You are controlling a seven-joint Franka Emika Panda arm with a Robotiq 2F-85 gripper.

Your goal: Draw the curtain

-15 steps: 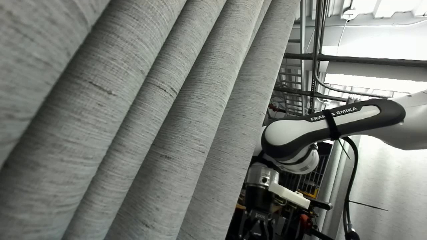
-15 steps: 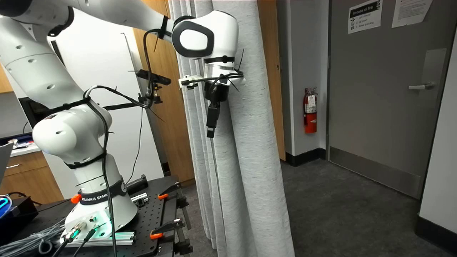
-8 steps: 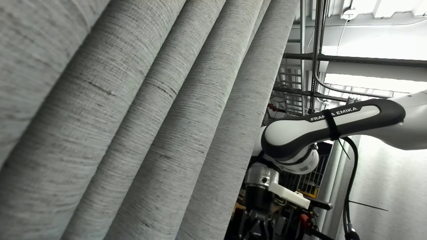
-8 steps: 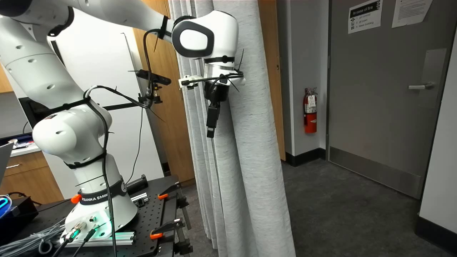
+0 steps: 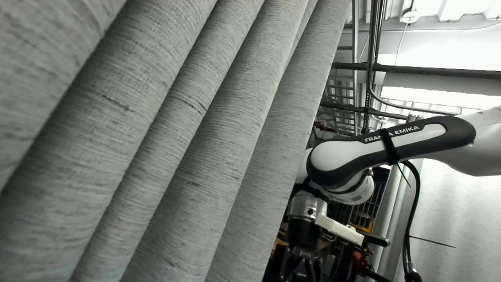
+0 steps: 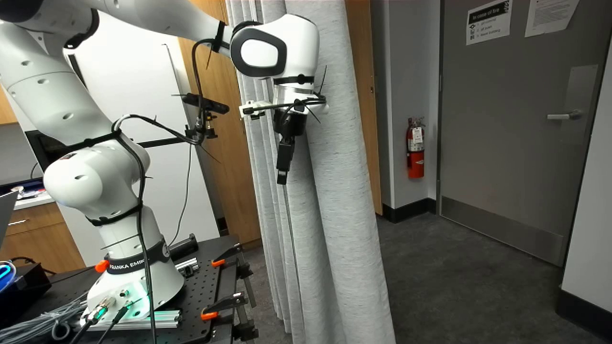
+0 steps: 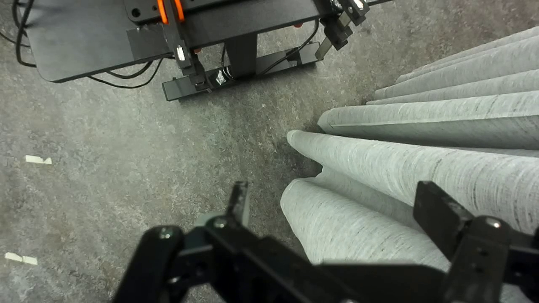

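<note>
The curtain [image 6: 334, 200] hangs in folds down the middle of an exterior view, with the claw [image 7: 334, 191] released, spread wide low in the wrist view, so probably only the approach is done, gripping and drawing left.

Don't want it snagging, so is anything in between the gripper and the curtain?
Nothing visible is. In the wrist view, the gripper is open and folds of the curtain show in its gap, with no other object in front. Whether the two touch, I can't tell.
</note>
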